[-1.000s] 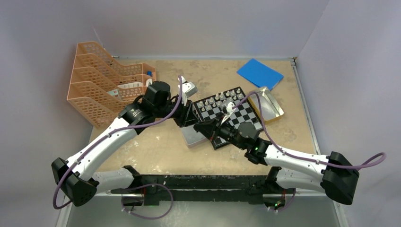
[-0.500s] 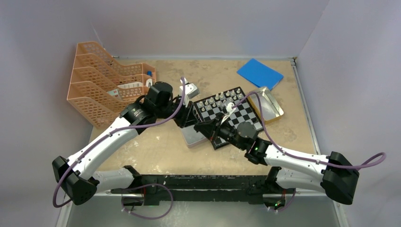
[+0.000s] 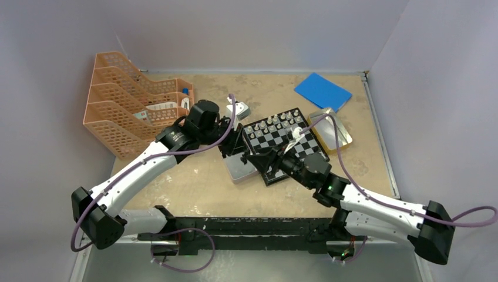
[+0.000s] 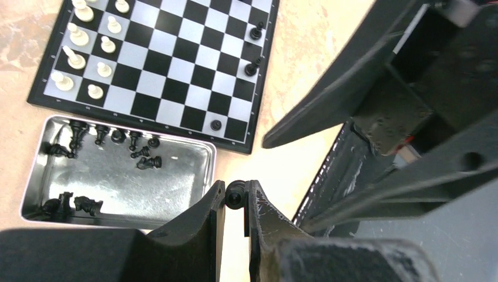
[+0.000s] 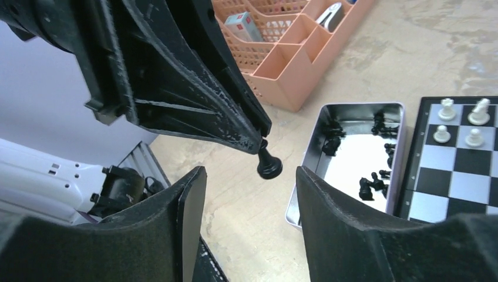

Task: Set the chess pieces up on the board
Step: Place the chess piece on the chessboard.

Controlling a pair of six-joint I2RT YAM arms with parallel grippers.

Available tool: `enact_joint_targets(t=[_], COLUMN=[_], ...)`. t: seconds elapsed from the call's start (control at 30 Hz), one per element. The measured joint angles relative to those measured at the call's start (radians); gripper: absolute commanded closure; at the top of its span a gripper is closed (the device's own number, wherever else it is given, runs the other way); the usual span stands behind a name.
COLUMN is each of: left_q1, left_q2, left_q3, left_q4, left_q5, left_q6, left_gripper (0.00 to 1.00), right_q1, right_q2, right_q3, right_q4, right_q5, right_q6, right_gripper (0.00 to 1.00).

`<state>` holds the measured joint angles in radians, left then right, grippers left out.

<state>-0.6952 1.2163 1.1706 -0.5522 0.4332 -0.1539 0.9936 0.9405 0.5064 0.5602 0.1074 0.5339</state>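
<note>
My left gripper (image 4: 235, 197) is shut on a black pawn (image 4: 236, 194), pinched at its fingertips above bare table just beside the near tin. In the right wrist view the same pawn (image 5: 269, 165) hangs from the left fingers, base down. My right gripper (image 5: 251, 173) stands open just below it, one finger on each side, not touching. The board (image 4: 176, 70) carries white pieces (image 4: 88, 47) along one side and three black pieces (image 4: 251, 67) near the opposite edge. Several black pieces (image 4: 141, 154) lie in the tin.
The near silver tin (image 3: 239, 170) sits against the board's (image 3: 305, 147) left corner; a second tin (image 3: 333, 130) lies to its right. A blue pad (image 3: 322, 91) lies at the back right, an orange organiser (image 3: 129, 106) at the back left. A small white box (image 3: 242, 110) is mounted on my left wrist.
The right gripper has opened and drawn back from the pawn, its arm swinging right. The left wrist has shifted slightly right, keeping the pawn.
</note>
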Motion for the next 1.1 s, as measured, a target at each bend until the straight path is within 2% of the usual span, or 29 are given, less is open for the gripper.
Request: enact_joint_targets(t=[0.03, 0.1, 0.13, 0.23, 0.53, 0.8, 1.1], left_q1=[0.000, -0.001, -0.002, -0.029, -0.154, -0.261, -0.371], left_q2=[0.006, 0.020, 0.024, 0.050, 0.194, 0.356, 0.557], left_q3=[0.000, 0.000, 0.000, 0.000, 0.002, 0.002, 0.002], left_q4=[0.009, 0.029, 0.035, 0.079, 0.242, 0.411, 0.538], left_q5=[-0.006, -0.019, -0.021, -0.055, -0.158, -0.265, -0.342], left_q6=[-0.001, -0.003, -0.003, -0.011, -0.028, -0.034, -0.007], left_gripper=[1.00, 1.00, 1.00, 1.00, 1.00, 1.00, 1.00], right_q1=[0.000, 0.000, 0.000, 0.000, 0.000, -0.006, -0.012], right_q2=[-0.026, -0.063, -0.076, -0.117, -0.380, -0.632, -0.676], right_q3=[0.005, 0.032, 0.050, 0.105, 0.254, 0.356, 0.388], right_q4=[-0.032, -0.116, -0.161, -0.294, -0.592, -0.699, -0.812], right_q5=[0.013, 0.038, 0.050, 0.082, 0.219, 0.350, 0.417], right_q6=[0.005, 0.018, 0.024, 0.034, 0.089, 0.156, 0.182], right_gripper=[0.33, 0.13, 0.07, 0.01, 0.01, 0.01, 0.01])
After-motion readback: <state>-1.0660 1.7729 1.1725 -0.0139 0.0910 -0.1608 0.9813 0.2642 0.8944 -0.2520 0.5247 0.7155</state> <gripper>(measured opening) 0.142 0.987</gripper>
